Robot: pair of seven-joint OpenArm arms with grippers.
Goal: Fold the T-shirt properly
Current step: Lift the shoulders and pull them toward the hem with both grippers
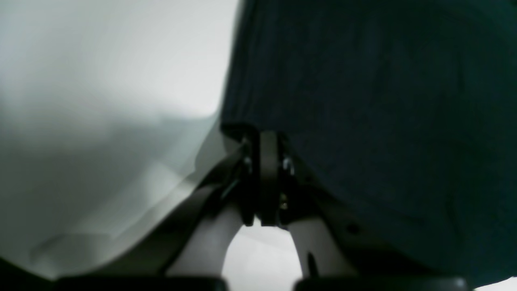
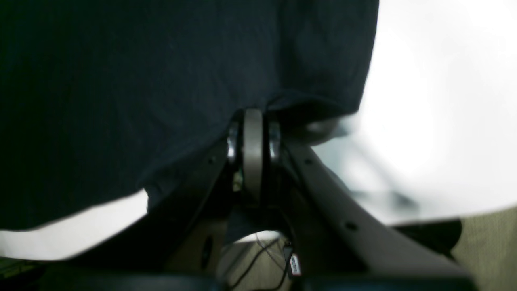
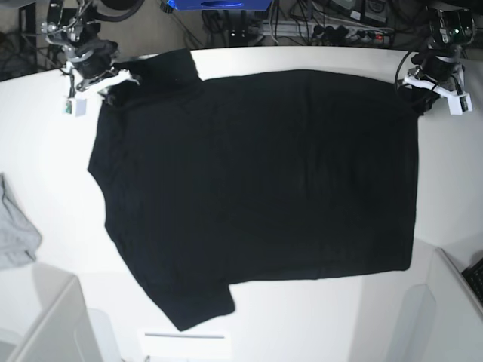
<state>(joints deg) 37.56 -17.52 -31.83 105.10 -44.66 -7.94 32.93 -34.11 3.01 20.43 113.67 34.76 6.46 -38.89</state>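
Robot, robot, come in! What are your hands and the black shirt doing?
Left gripper and right gripper: jaws shut on T-shirt corners. T-shirt spread on table, far edge lifted. Grey cloth off to the side, clear.

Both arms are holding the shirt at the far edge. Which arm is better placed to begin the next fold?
Probably neither alone. The left gripper pinches the T-shirt at its hem corner and the right gripper pinches it by the shoulder, so both together could carry the far edge forward.
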